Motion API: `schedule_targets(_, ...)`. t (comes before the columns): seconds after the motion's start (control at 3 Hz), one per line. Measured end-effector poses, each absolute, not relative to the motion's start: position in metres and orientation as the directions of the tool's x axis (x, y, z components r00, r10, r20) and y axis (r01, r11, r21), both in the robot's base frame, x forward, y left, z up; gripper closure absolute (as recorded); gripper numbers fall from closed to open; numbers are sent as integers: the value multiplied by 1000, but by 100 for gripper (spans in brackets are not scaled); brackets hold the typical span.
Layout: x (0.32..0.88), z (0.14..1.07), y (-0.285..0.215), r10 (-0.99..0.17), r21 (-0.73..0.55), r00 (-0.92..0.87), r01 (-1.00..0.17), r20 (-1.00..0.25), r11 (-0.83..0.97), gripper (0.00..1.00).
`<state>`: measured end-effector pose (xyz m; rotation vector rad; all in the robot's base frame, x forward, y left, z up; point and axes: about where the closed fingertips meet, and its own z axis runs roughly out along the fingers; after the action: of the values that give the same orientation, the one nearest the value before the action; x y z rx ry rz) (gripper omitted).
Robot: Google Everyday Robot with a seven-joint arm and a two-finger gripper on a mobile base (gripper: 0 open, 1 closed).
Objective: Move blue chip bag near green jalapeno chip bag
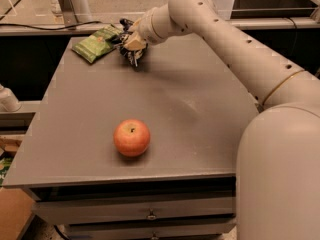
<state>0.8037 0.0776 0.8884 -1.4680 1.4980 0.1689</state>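
Note:
The green jalapeno chip bag [97, 42] lies flat at the table's far left corner. My gripper [132, 48] is low over the table just to the right of it, reaching in from the right. It is opening to let go of the blue chip bag [134, 57]. Only dark wrinkled bits of that bag show under and around the gripper; the rest is hidden. The blue bag is about touching the green bag's right end.
A red apple [131, 137] sits near the front middle of the grey table [200, 114]. My arm [235, 49] crosses the table's right back part. Drawers are below the front edge. A white post [67, 1] stands behind the table.

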Motion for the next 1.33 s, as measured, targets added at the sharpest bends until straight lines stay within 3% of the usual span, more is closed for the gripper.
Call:
schedule_targets(1.0, 798, 872, 90, -680, -475, 203, -847, -705, 239, 12)
schedule_targets(1.33, 795, 869, 92, -677, -466, 200, -853, -708, 236, 0)
